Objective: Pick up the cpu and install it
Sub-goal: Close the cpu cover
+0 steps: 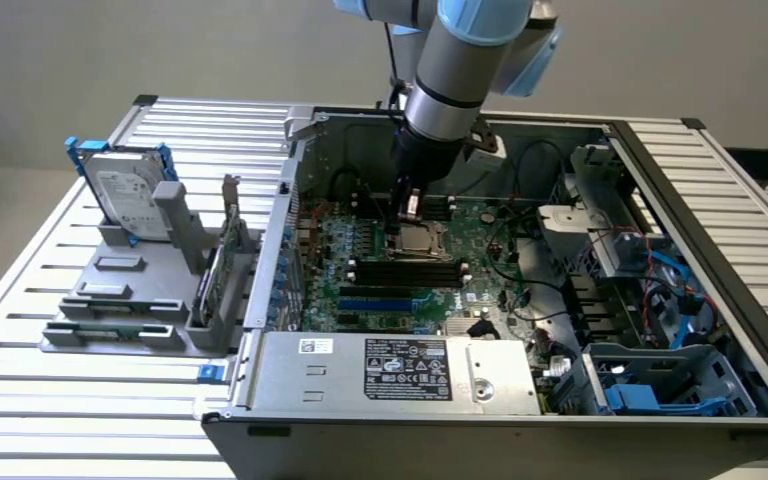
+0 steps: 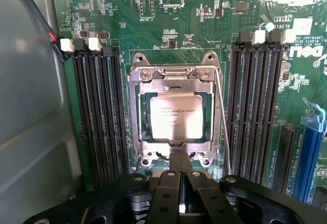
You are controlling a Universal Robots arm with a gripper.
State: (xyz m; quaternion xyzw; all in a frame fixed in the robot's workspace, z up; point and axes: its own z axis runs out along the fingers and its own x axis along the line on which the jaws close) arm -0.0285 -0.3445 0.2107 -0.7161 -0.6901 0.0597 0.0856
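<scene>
My gripper [image 2: 180, 169] hovered clenched and empty, the cpu [image 2: 176, 116] lying flat in its socket [image 2: 134, 132] just ahead of me.

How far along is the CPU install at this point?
The cpu already lies seated in the motherboard socket. The hand, shut and empty, hovers just above the socket. I can't tell whether the retention lever is latched, so locking may remain.
</scene>
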